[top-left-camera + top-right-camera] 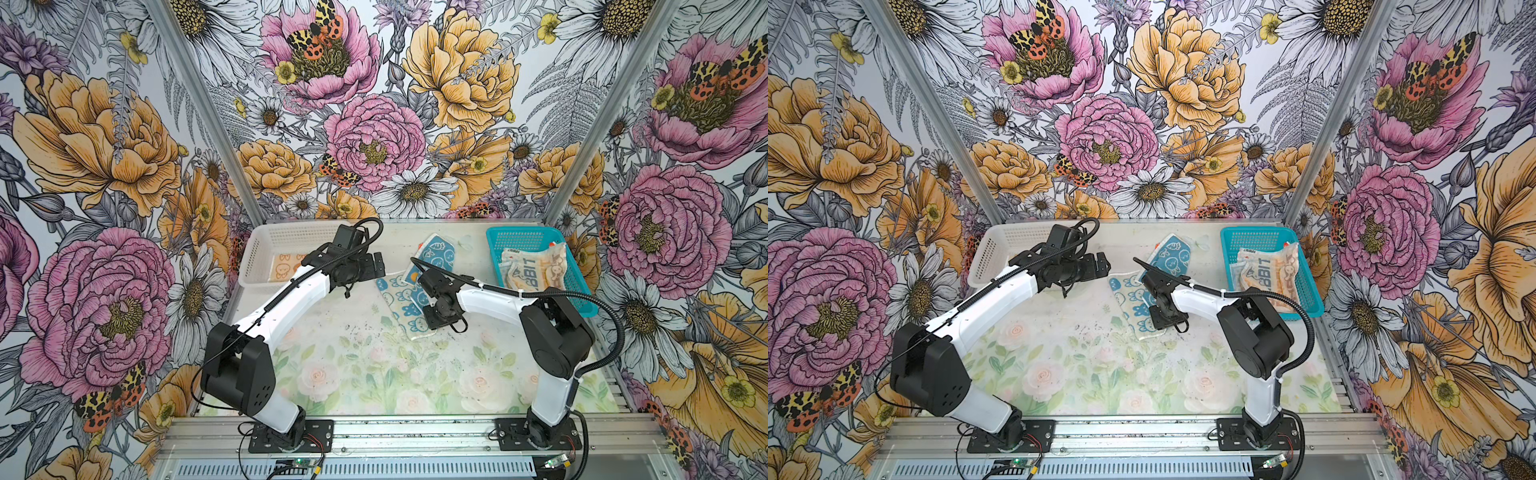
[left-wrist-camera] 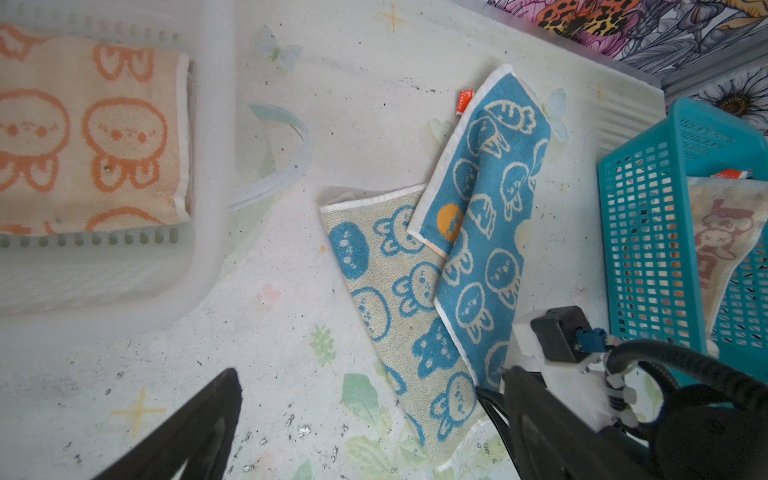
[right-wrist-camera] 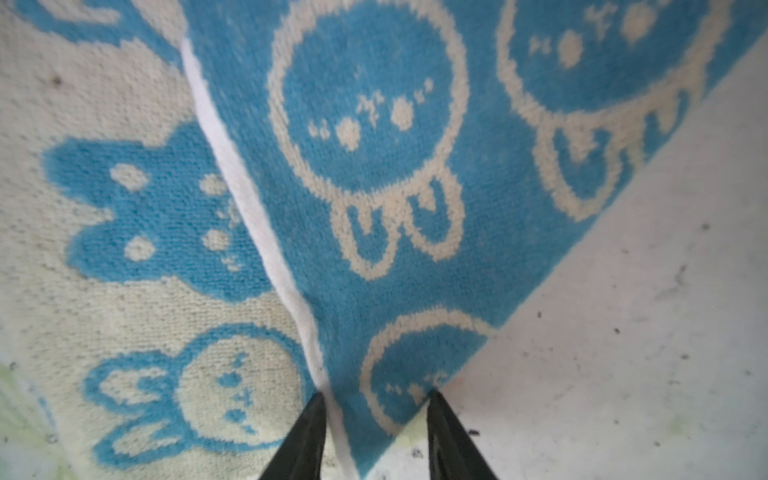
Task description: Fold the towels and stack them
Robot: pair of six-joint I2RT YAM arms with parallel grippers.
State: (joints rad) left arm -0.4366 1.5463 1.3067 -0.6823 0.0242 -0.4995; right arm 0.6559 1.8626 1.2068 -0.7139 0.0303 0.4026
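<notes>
At 1 o'clock, teal perforated plastic basket (image 1: 519, 239): cream towel (image 1: 528, 274) reads "BBIT", likely RABBIT. Toward 12 o'clock: right gripper (image 3: 374, 399), arm bent low, half-open astride blue bunny-print towel (image 3: 374, 166) corner; left gripper (image 1: 378, 266) wide, empty.

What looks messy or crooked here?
The blue side of the towel on the table lies crooked across its cream side, so it is not folded neatly. The towels in the teal basket are crumpled in a heap. Only the orange towel in the white basket lies flat and folded.

Floral-print walls (image 1: 374, 124), aluminium corner posts (image 1: 203, 104), rose-print tabletop (image 1: 374, 374).
</notes>
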